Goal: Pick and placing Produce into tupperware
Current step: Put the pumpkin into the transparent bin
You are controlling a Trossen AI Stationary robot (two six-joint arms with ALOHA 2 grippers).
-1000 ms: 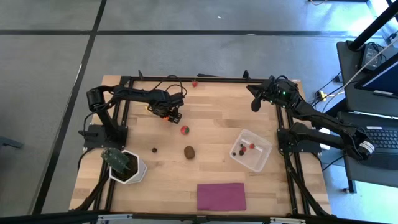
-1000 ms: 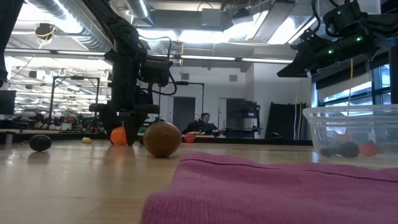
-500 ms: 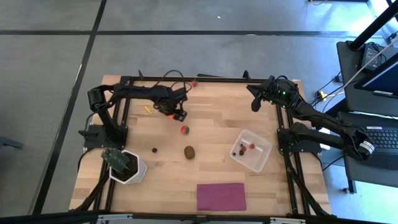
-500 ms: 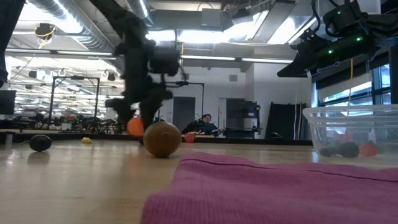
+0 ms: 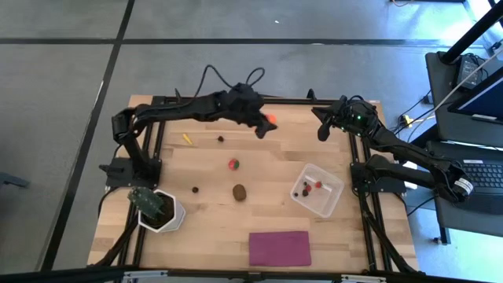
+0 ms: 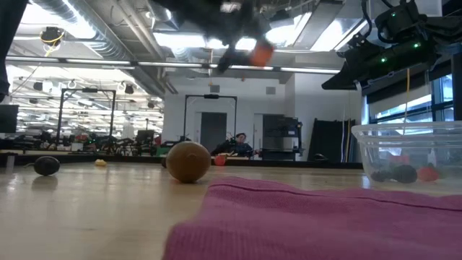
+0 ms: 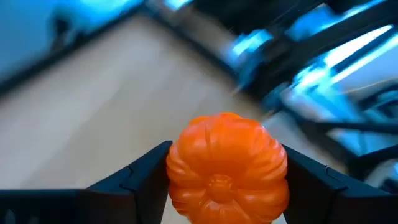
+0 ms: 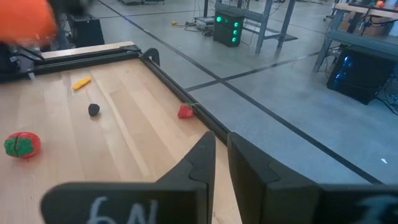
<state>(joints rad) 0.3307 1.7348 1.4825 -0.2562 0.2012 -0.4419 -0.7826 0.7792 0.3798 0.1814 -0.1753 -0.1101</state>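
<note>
Left claw [image 5: 266,126] clamps ribbed orange toy ball [image 5: 269,121], raised, upper-centre of high view | clear rounded-square plastic tub [image 5: 317,190] lies lower right of it | right claw [image 5: 321,130] nearly closed, idle upper right.

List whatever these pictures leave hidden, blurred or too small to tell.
- Low view: left gripper is motion-blurred; only the orange pumpkin-shaped toy it carries reads.
- Left wrist view: the pumpkin hides the space ahead; the background is smeared.
- High view: pieces inside the tupperware are too small to name.
- Low view: a magenta cloth covers the tub's base.
- Right wrist view: right gripper has its finger bases cut off by the bottom edge.
</note>
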